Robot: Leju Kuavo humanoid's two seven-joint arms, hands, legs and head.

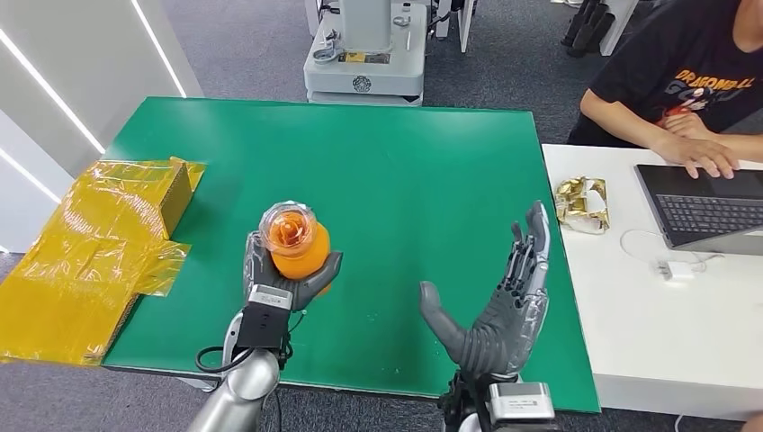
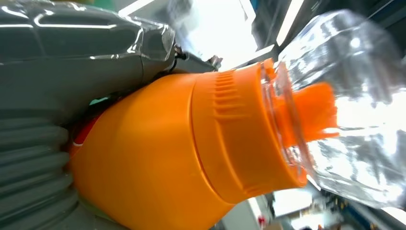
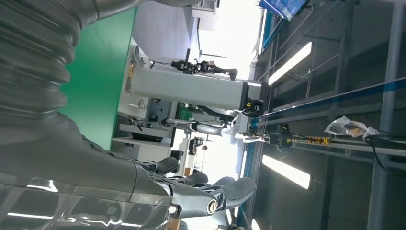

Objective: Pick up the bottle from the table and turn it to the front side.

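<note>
An orange bottle (image 1: 298,245) sits upright in the grasp of the robot's left hand (image 1: 286,278) above the near part of a green table (image 1: 387,171), its clear domed cap (image 1: 288,225) facing up toward the head camera. Through the cap an orange spout or nozzle shape shows; what the opaque bottle itself contains cannot be told. In the left wrist view the bottle (image 2: 182,153) crowds the frame, its ribbed orange collar (image 2: 239,134) meeting the transparent cap (image 2: 344,100), with the hand's grey cover (image 2: 57,57) pressed against its side. The left hand's fingers wrap around the lower body of the bottle, thumb on one side and darker fingers on the other.

The right hand (image 1: 490,297) is raised over the table's near right area, well apart from the bottle, palm turned toward it, fingers extended and spread, thumb angled out, holding nothing. In the right wrist view its dark fingers (image 3: 210,191) reach out loosely uncurled.

At the table's left edge lies crumpled yellow plastic wrapping (image 1: 85,252) around a flat yellow box (image 1: 175,189). On a white desk (image 1: 621,306) to the right rest a gold foil packet (image 1: 580,203) and a laptop (image 1: 706,205), where a person in a black T-shirt (image 1: 679,85) has one hand (image 1: 711,155) on the keyboard. A white machine base (image 1: 364,63) stands beyond the table.
</note>
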